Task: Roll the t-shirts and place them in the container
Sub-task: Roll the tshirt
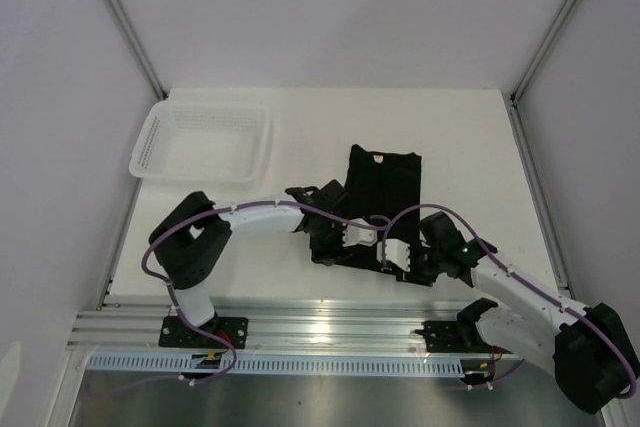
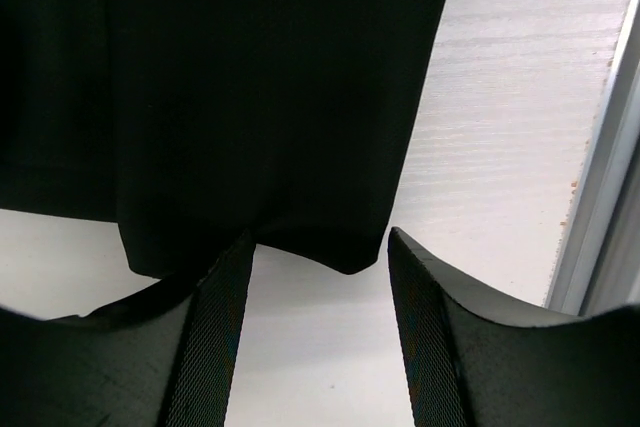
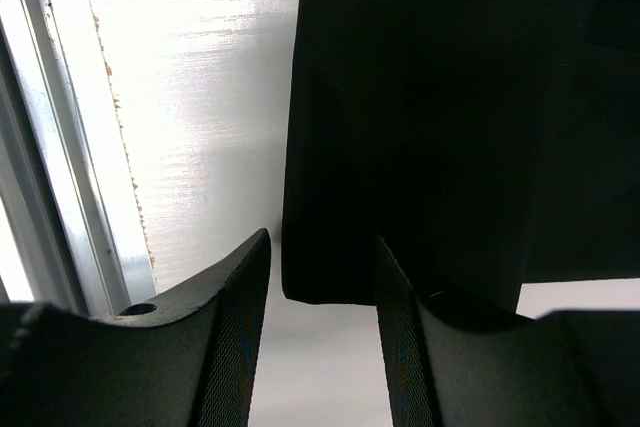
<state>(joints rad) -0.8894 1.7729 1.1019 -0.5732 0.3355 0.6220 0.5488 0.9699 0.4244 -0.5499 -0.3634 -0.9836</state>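
Bright, even light; glare whitens the table (image 3: 200, 97) in both wrist views, and the t-shirt (image 2: 250, 97) reads featureless black.

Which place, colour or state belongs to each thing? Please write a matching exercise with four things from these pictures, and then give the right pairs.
Things:
1. t-shirt
2. basket
3. left gripper
4. metal rail

Descriptions:
A. white, at the far left corner of the table
B. open, at the t-shirt's edge
C. black, lying flat near the table's middle
D. silver, along the table's near edge

Pairs: 1-C, 2-A, 3-B, 4-D
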